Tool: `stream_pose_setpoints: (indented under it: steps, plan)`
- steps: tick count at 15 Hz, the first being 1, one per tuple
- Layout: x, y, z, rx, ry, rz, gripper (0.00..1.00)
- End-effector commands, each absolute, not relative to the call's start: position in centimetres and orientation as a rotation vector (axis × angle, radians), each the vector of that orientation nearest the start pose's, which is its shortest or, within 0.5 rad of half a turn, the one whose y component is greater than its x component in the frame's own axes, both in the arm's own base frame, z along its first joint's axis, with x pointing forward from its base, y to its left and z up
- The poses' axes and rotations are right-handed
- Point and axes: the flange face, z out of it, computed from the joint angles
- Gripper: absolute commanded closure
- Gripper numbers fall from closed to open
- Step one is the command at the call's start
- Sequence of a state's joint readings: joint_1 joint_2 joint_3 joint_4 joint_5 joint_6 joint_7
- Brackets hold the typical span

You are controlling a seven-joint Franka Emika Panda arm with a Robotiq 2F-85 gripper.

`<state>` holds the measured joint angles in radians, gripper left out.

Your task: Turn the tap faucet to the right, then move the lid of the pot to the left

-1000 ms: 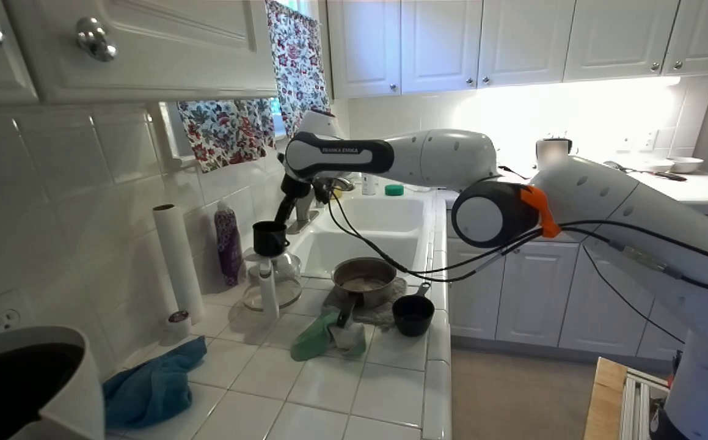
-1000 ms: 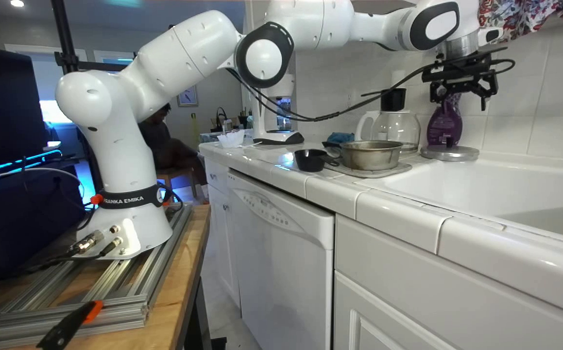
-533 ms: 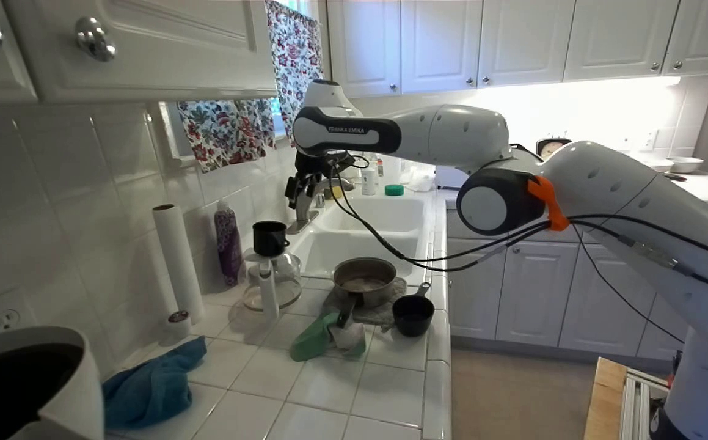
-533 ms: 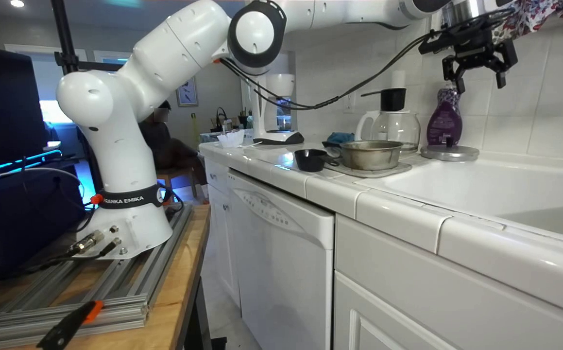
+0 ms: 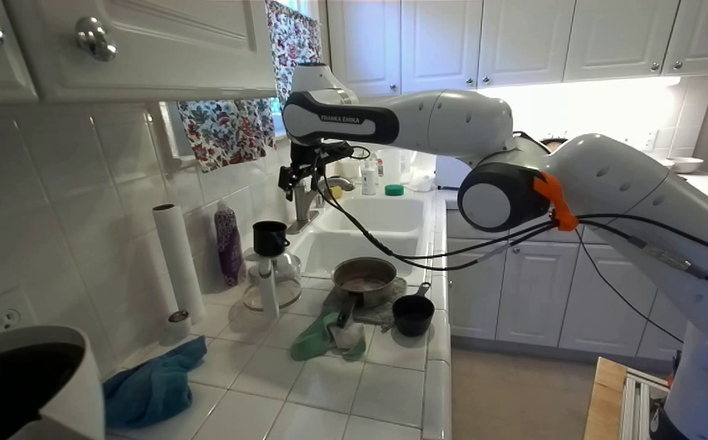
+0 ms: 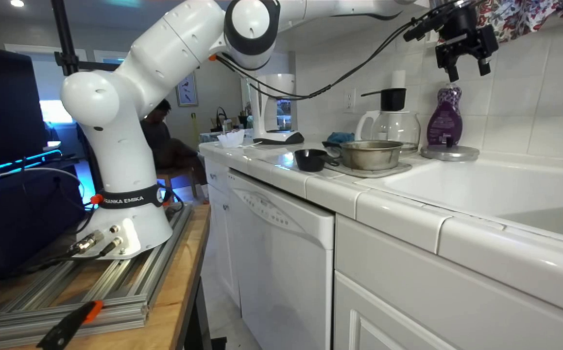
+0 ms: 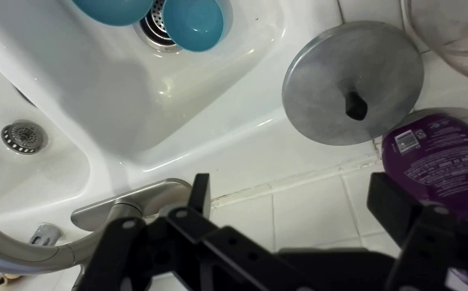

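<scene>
Hovering near the curved silvery metal tap faucet (image 7: 56, 257), my end effector (image 7: 290, 197) gapes wide, empty; round grey metal lid (image 7: 326, 85) beside the dark purple rounded bottle (image 7: 439, 165), which one low swing could topple

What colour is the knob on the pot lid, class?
The knob on the lid is black; it shows best in the wrist view.
</scene>
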<state>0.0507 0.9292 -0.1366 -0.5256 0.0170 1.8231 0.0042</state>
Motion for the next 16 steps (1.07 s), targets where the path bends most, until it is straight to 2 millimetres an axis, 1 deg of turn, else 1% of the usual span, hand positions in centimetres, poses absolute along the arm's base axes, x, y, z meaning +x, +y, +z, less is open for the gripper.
stream_pose_setpoints:
  steps: [1,2,4,5,8,10,11,13,14,16]
  plan:
    - [79.5,-0.5,51.6,-3.184,0.03,-0.594,0.0]
    - [79.5,-0.6,51.1,-3.199,0.057,-0.584,0.0]
    - [79.1,-2.4,51.2,-3.22,0.192,-0.546,0.0]
    - [78.8,-4.1,51.6,-3.221,0.294,-0.542,0.0]
    - [77.7,-8.5,52.5,-3.215,0.497,-0.511,0.0]
    - [77.1,-10.6,52.9,-3.201,0.576,-0.479,0.0]
    - [76.6,-11.4,53.2,-3.194,0.611,-0.459,0.0]
    - [76.0,-11.9,53.8,-3.191,0.662,-0.435,0.0]
    - [75.8,-11.7,54.2,-3.188,0.701,-0.439,0.0]
    - [75.2,-11.3,55.1,-3.176,0.839,-0.445,0.0]
